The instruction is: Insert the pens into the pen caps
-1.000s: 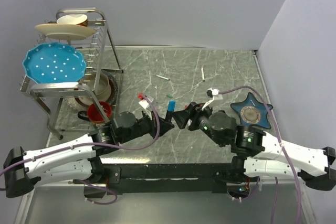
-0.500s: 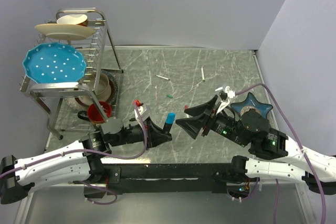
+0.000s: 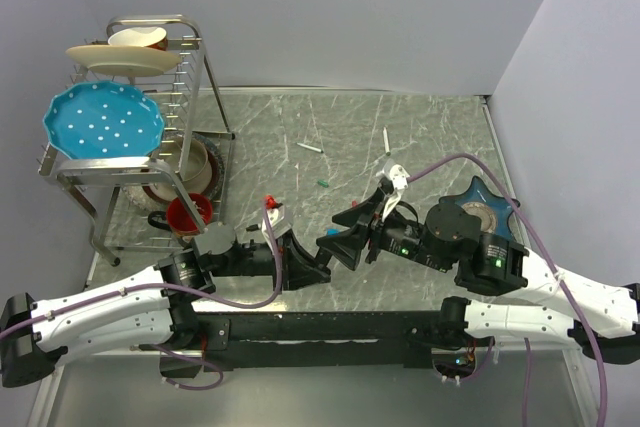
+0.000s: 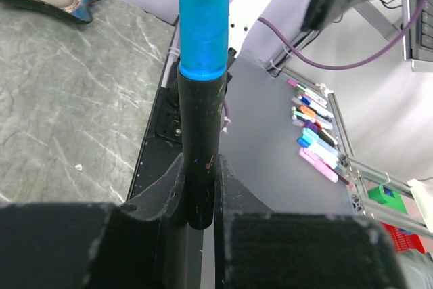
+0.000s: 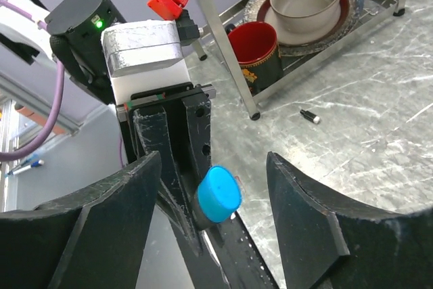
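Note:
My left gripper (image 4: 201,170) is shut on the lower barrel of the thick black pen (image 4: 201,120), which stands upright between its jaws with its blue end (image 4: 203,18) uppermost. In the right wrist view that blue end (image 5: 218,194) sits between my right gripper's (image 5: 213,167) spread fingers (image 5: 115,214), untouched by either; the gripper is open. From above, the two grippers meet at the table's near middle, left gripper (image 3: 303,265) against right gripper (image 3: 337,245), and they partly hide the pen. Two thin white pens (image 3: 311,147) (image 3: 387,139) and a green cap (image 3: 324,183) lie farther back. A small black cap (image 5: 309,116) lies near the rack.
A metal dish rack (image 3: 150,162) stands at the left with a blue plate (image 3: 103,122), bowls and a red mug (image 3: 188,212). A blue star-shaped dish (image 3: 480,209) lies at the right, partly under my right arm. The marbled table (image 3: 430,127) ends at walls behind and right.
My right gripper has swung left and up until its open fingers flank the pen's blue end. My left gripper still holds the pen and has shifted only slightly.

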Action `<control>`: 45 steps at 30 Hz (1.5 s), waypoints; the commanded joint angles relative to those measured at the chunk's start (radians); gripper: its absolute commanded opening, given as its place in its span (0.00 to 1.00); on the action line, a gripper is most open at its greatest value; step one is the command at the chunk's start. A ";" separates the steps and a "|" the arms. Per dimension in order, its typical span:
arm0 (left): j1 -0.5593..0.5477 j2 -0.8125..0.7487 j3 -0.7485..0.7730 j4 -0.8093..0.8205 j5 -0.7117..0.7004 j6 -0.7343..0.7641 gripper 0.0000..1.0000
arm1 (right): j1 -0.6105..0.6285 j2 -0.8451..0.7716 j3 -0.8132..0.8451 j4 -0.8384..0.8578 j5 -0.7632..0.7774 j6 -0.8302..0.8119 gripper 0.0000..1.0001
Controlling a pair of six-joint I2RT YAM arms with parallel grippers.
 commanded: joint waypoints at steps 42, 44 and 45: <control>0.002 0.034 0.067 0.096 -0.055 0.047 0.01 | 0.003 -0.054 -0.226 0.176 -0.190 0.090 0.00; 0.005 0.057 0.087 0.093 -0.076 0.049 0.01 | 0.003 -0.050 -0.259 0.180 -0.211 0.096 0.00; 0.007 0.063 0.106 0.092 -0.079 0.052 0.01 | 0.003 -0.047 -0.263 0.162 -0.210 0.096 0.00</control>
